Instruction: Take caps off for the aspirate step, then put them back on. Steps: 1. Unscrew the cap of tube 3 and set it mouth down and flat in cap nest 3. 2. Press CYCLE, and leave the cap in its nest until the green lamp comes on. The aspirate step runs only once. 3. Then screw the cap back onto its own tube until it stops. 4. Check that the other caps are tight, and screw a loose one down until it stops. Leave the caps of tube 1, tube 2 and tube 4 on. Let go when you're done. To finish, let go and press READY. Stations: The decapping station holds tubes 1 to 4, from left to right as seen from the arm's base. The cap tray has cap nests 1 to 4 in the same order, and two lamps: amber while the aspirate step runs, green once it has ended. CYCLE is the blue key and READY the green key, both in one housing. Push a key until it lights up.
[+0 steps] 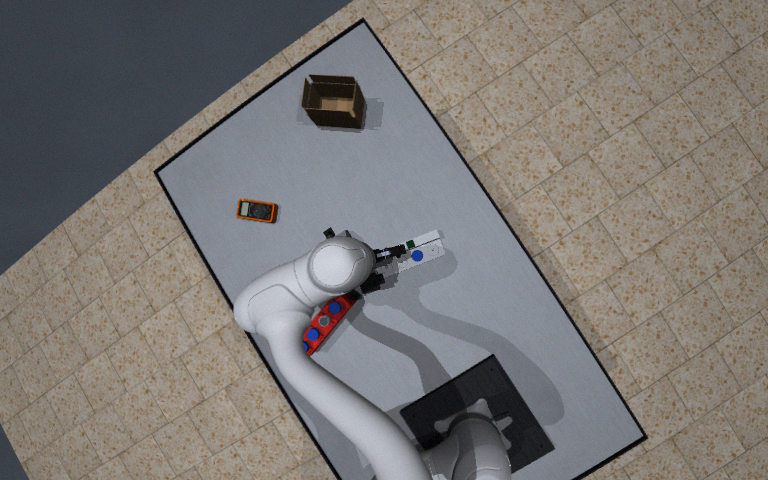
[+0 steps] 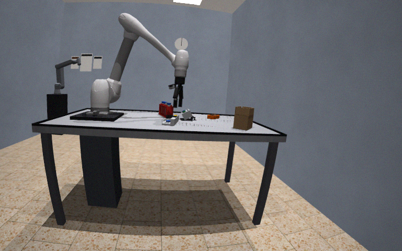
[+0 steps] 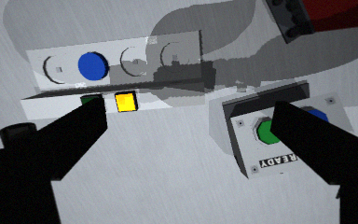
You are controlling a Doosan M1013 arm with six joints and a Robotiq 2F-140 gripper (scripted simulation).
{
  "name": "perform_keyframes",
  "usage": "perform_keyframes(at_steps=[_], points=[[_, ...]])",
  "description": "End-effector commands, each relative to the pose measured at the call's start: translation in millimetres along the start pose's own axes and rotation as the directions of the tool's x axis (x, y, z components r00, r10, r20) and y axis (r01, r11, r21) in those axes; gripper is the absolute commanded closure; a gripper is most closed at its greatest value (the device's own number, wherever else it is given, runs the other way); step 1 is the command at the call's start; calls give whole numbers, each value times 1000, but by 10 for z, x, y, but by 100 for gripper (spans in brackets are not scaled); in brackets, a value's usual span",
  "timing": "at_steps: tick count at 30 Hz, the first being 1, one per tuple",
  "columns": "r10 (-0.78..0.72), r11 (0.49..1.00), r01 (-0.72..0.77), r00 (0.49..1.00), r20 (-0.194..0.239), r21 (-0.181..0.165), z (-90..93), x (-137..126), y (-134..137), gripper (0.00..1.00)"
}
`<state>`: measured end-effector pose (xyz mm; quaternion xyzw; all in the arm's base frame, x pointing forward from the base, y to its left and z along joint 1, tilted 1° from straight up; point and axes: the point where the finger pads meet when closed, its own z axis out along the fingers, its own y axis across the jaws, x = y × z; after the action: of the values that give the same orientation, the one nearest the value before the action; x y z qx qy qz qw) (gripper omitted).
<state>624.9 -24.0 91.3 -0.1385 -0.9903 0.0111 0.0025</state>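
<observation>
1. We are hanging the pincer (image 3: 186, 135) above the bench (image 3: 154, 187) with its jaws spread wide and nothing between them — one black finger (image 3: 70, 135) low on the left of the wrist view, the other crossing the key housing (image 3: 289, 140) on the right.
2. Just beyond the fingers we are seeing the green READY key (image 3: 265, 132) and a sliver of the blue CYCLE key (image 3: 320, 114) beside it.
3. Further out, the cap tray (image 3: 186, 51) is showing its amber lamp (image 3: 126, 102) lit; the green lamp (image 3: 89, 99) looks dark.
4. The blue cap (image 3: 92, 65) is lying flat in one nest of the tray — we judge it small, light, rigid and smooth-sided, so a grip across its rim from above, squarely centred, should suit it; a skewed pinch could tip it out.
5. Farthest, a corner of the red decapping station (image 3: 331, 11) is showing, and in the top view one tube (image 1: 323, 320) is standing uncapped.
</observation>
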Motion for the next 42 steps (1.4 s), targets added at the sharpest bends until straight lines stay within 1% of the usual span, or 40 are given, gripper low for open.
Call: perform_keyframes(at_steps=[1,5,7,9,25,27,28,42], points=[[-119,992,119,993,5,-38,29,18,-333,0],[-119,992,119,993,5,-38,77,56,-661,0],[-119,992,119,993,5,-38,77,56,-661,0],[-119,992,119,993,6,-38,101,75,-825,0],[-120,992,120,993,2,-35,100,66,-827,0],[-120,992,120,993,8,-36,85,51,-838,0],[-120,992,120,993,2,-35,96,66,-831,0],[-120,992,120,993,2,-35,96,66,-831,0]])
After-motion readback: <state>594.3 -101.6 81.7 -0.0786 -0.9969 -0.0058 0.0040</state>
